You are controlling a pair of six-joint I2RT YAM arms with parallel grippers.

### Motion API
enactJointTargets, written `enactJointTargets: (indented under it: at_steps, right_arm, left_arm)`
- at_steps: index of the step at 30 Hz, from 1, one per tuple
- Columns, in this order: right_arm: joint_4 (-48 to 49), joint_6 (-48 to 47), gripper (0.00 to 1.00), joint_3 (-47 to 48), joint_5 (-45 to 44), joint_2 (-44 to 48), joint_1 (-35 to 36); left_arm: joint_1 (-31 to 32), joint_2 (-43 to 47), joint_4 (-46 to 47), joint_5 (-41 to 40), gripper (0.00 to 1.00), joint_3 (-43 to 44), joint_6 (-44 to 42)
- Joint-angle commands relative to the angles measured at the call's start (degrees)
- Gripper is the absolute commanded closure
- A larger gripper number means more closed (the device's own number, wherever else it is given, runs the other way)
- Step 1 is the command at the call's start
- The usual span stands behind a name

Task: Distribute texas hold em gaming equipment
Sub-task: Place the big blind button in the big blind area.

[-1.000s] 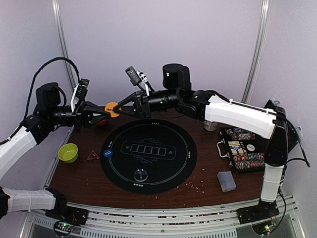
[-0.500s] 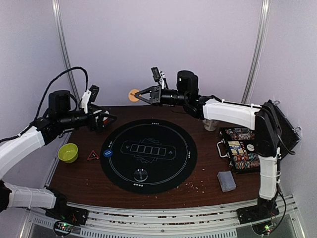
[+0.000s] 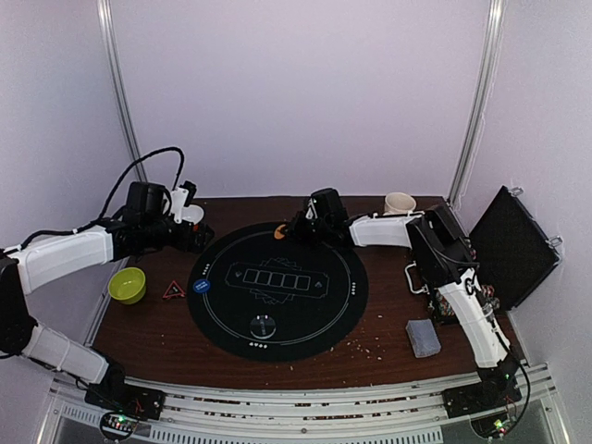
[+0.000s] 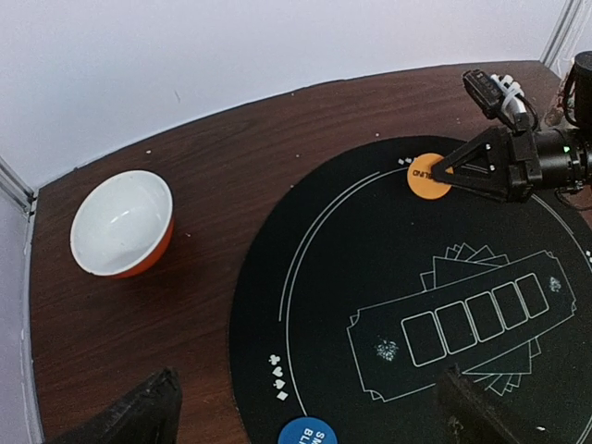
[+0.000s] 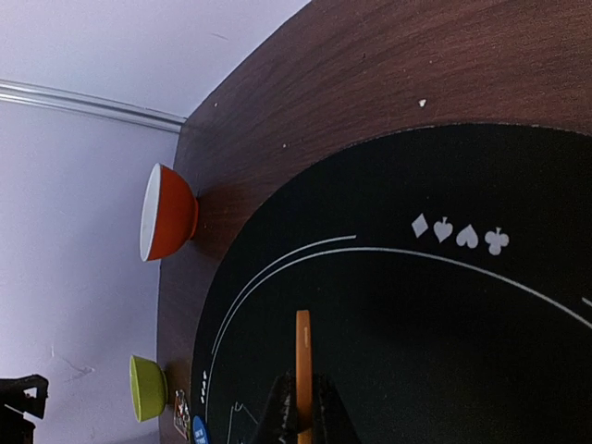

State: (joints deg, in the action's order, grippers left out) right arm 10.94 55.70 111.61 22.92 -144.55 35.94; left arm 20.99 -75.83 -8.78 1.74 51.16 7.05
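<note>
From above, the right gripper (image 3: 288, 228) sits low at the far rim of the black mat (image 3: 277, 314), pinching an orange disc (image 3: 278, 232). The left wrist view shows the left gripper (image 4: 307, 373) spread wide above the mat, with a blue disc (image 4: 308, 435) below it and a white-and-orange bowl (image 4: 122, 222) off to one side. The right wrist camera sees the orange disc edge-on, clamped between its fingers (image 5: 277, 407).

Soft, even, bright light over the black mat (image 3: 277, 287), the bowl (image 4: 122, 225) left of it casts a faint shadow toward it, no glare, my left fingers (image 4: 472, 416) over its near edge look dark and blurry.
</note>
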Motion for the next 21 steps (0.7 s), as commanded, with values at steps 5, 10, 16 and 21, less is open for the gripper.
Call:
enactJointTargets:
  at_steps: [5,10,16,21]
  right_arm:
    - [-4.64,4.65,1.00,7.72,-5.39,-5.30,0.21]
    - [-7.21,4.30,1.00,7.05,-5.74,-5.47,0.27]
    - [-11.75,1.55,0.74,5.62,-7.62,-3.00,0.27]
    - [-13.03,-2.10,0.53,0.79,-13.29,2.49,0.29]
  left_arm:
    - [-0.25,0.58,3.75,-3.25,0.02,0.10,-1.79]
    - [-0.75,0.72,4.15,-2.40,0.02,0.13,-1.53]
    - [-1.05,0.72,4.02,-2.22,0.02,0.23,-1.42]
    - [-1.12,1.36,4.30,-2.46,0.02,-0.08,-1.49]
